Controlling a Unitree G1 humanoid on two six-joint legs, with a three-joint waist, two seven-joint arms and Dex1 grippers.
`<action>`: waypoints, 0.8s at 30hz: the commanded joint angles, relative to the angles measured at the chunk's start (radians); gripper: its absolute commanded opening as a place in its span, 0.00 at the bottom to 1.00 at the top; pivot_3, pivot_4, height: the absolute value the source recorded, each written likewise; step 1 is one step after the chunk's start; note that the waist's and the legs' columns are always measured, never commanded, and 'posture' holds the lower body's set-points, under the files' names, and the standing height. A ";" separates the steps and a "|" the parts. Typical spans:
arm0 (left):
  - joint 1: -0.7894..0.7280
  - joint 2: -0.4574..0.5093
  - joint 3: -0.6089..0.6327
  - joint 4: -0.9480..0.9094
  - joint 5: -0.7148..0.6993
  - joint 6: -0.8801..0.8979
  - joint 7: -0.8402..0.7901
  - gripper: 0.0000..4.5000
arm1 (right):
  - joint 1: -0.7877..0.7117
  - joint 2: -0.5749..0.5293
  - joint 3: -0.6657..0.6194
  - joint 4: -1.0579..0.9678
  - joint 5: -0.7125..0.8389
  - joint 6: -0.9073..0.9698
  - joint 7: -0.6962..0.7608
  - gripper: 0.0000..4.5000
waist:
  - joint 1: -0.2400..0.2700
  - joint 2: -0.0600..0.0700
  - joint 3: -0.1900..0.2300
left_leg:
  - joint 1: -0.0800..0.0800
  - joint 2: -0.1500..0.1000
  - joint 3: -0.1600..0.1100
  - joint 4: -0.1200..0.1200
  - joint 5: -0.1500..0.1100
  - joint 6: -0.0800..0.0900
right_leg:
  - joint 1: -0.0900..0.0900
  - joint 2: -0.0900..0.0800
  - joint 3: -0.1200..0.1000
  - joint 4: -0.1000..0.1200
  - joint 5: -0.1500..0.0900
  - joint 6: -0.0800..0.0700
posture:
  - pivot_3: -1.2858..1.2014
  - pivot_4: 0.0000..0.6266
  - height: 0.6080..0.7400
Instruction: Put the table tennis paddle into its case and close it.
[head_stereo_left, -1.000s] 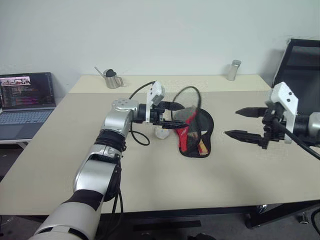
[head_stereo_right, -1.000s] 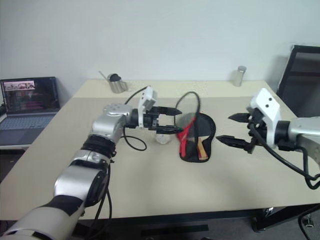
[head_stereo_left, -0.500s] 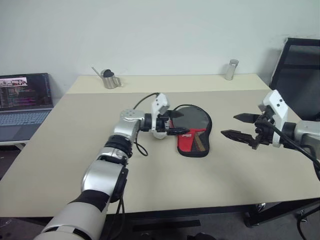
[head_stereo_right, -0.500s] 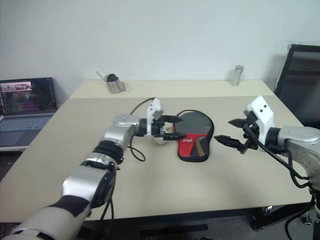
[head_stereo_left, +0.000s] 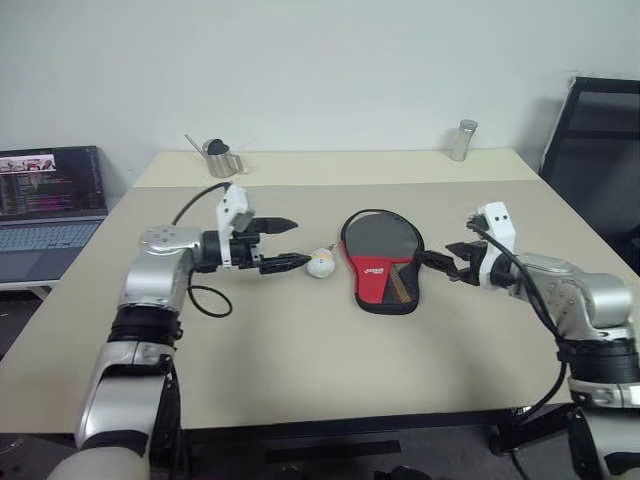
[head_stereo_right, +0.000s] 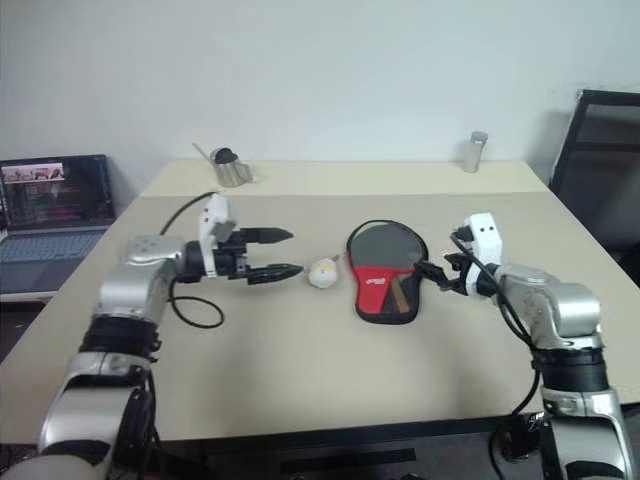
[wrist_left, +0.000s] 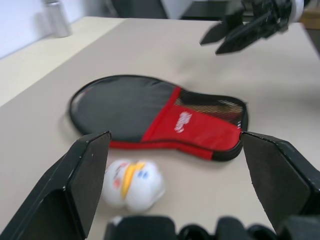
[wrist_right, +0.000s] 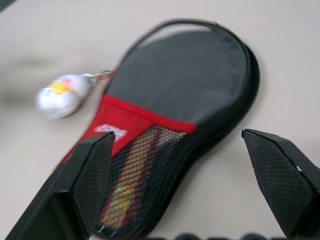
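While the case (head_stereo_left: 381, 264) lies flat mid-table, lid down over the paddle whose handle (wrist_right: 131, 185) shows through the mesh, both eye views show the left gripper (head_stereo_left: 283, 245) and right gripper (head_stereo_left: 438, 266) gaping empty either side; zipping likely needs one gripper pinning the case.

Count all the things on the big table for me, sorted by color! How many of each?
Black and red: 1, the case
White: 1, the little round toy beside the case
Silver: 2, the watering can and the shaker at the far edge
Total: 4
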 joint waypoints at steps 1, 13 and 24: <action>0.024 0.022 0.030 -0.115 -0.038 0.054 0.044 1.00 | -0.050 0.037 -0.001 0.093 -0.062 -0.108 -0.030 0.99 | 0.002 0.000 0.000 | 0.000 0.000 0.000 0.000 0.000 0.000 | 0.000 0.000 0.000 0.000 0.000 0.000 | 0.52 0.24 1.00; 0.059 0.053 0.026 -0.177 -0.063 0.104 0.088 1.00 | -0.113 0.144 0.034 0.368 -0.184 -0.251 -0.018 0.99 | -0.001 0.000 0.000 | 0.000 0.000 0.000 0.000 0.000 0.000 | 0.000 0.001 0.000 0.000 0.000 -0.001 | 0.52 0.24 1.00; 0.055 0.050 0.013 -0.171 -0.063 0.104 0.095 1.00 | -0.099 0.189 0.056 0.374 -0.211 -0.224 0.009 0.99 | -0.001 0.000 0.000 | 0.000 0.000 0.000 0.000 0.000 0.000 | 0.000 0.002 0.000 0.000 0.001 -0.001 | 0.52 0.24 1.00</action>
